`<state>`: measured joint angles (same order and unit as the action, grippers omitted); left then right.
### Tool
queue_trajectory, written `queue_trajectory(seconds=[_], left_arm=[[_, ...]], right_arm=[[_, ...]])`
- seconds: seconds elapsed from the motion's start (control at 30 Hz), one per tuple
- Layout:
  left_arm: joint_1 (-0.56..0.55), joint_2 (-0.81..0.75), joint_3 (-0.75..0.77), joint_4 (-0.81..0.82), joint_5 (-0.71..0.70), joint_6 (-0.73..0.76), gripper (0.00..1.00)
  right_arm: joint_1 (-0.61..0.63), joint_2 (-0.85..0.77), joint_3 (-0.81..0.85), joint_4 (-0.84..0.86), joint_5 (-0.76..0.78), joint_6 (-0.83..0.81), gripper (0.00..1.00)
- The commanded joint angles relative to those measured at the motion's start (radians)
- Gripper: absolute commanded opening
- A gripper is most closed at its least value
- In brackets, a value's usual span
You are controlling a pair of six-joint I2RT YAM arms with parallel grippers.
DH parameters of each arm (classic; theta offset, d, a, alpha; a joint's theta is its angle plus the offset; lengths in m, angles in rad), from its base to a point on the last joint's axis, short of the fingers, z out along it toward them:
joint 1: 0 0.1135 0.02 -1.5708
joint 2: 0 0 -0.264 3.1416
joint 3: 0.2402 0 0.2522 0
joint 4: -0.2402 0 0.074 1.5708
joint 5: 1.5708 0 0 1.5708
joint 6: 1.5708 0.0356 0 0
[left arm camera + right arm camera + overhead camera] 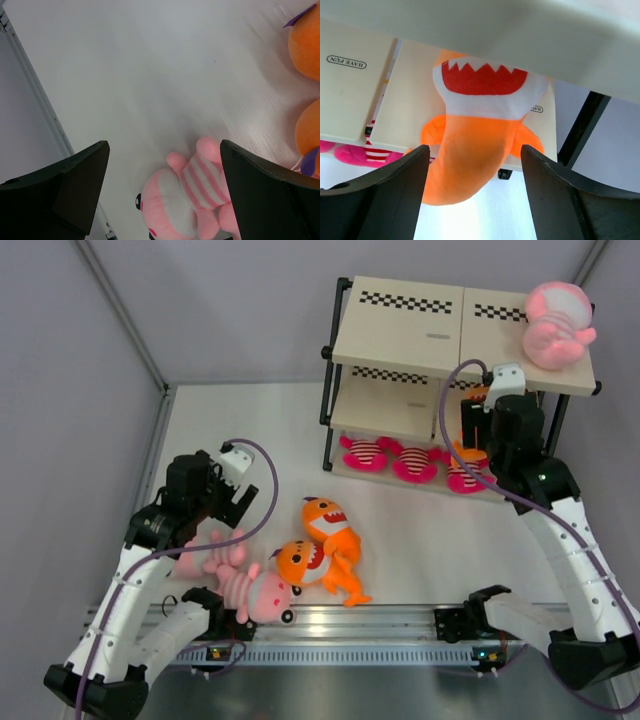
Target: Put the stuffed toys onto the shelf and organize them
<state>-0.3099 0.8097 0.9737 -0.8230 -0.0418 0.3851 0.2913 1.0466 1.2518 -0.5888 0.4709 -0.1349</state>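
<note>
The shelf (400, 325) stands at the back right. On its middle board lies an orange shark (480, 115), mouth up, tail hanging over the board's edge. My right gripper (475, 150) is open around that tail, with a gap only on the right side. From above, the right gripper (475, 430) sits at the shelf's front. A pale pink doll (558, 325) lies on the top board and three magenta creatures (365, 453) on the bottom board. My left gripper (165, 190) hangs open over a pink striped doll (185, 200) on the table. Two orange sharks (325, 518) and another pink doll (255, 592) lie nearby.
A metal rail (400, 620) runs along the near table edge between the arm bases. Grey walls enclose the table, with a frame post (120, 310) at the left. The shelf's black frame leg (580, 125) stands just right of the right gripper.
</note>
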Motion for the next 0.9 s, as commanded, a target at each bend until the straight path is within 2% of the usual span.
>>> queue_trajectory(seconds=[0.0, 0.27, 0.5, 0.77, 0.8, 0.87], left_arm=[[0.005, -0.004, 0.003, 0.025, 0.013, 0.006, 0.99], [0.006, -0.009, 0.003, 0.025, 0.014, 0.008, 0.99], [0.006, -0.024, -0.004, 0.025, 0.017, 0.008, 0.99], [0.006, -0.029, -0.007, 0.027, 0.026, 0.012, 0.99], [0.006, -0.029, -0.007, 0.025, 0.025, 0.012, 0.99], [0.006, -0.03, -0.007, 0.025, 0.019, 0.014, 0.99]], right_arm=[[-0.014, -0.071, 0.057, -0.043, -0.014, 0.081, 0.74], [-0.014, -0.235, -0.13, 0.012, -0.07, 0.349, 0.72], [-0.015, -0.26, -0.29, 0.118, -0.041, 0.547, 0.63], [-0.018, -0.234, -0.365, 0.245, 0.021, 0.581, 0.49], [-0.017, -0.227, -0.367, 0.25, 0.031, 0.583, 0.43], [-0.018, -0.226, -0.373, 0.26, 0.054, 0.586, 0.38]])
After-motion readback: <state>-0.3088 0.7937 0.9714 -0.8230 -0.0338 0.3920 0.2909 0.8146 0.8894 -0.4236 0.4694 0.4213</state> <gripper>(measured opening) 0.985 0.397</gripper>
